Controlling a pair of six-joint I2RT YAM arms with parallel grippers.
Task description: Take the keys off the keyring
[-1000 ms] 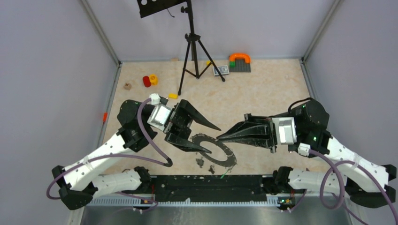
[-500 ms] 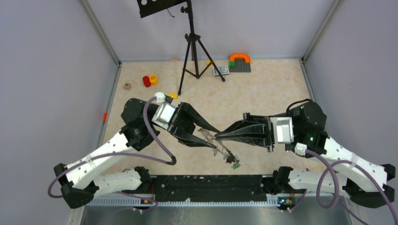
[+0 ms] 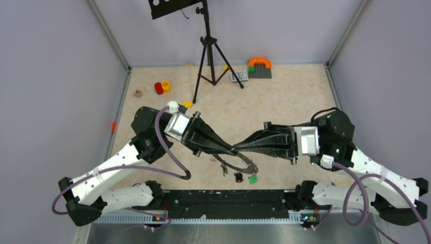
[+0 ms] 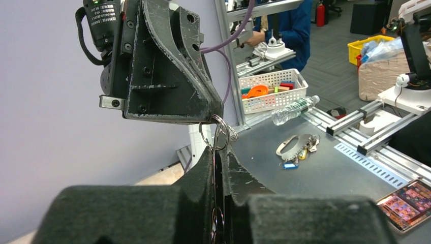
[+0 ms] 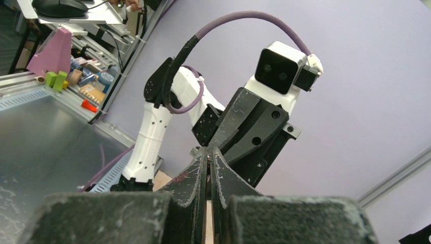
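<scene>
Grey metal, the keyring hangs in the top view over the table, about midway between its left and right edges and closer to the near edge than the far one. The left gripper and the right gripper meet tip to tip at the ring's far rim. The ring therefore lies on the near side of both tips, and neither arm is nearer to it. It looks tilted, far rim up at the pinch. As seen here, its long axis runs left to right, along the line of the two grippers. The keys dangle off the near arc and point toward the near edge. The green-tagged key hangs furthest toward the right arm's side.

From the left wrist, the left gripper has its fingers drawn together to a slit. Bright metal of the keyring loops out at the tips and touches the tip of the right gripper. I judge the left gripper clamped on the rim.

From the right wrist, the right gripper is pressed tight, with a hairline between the fingers. The ring is mostly hidden, so its grip on the rim is my reading from the top view. The left gripper faces it nose to nose.

With both tips on one spot, reaching a key probably means one gripper letting go and coming round to the near arc.
</scene>
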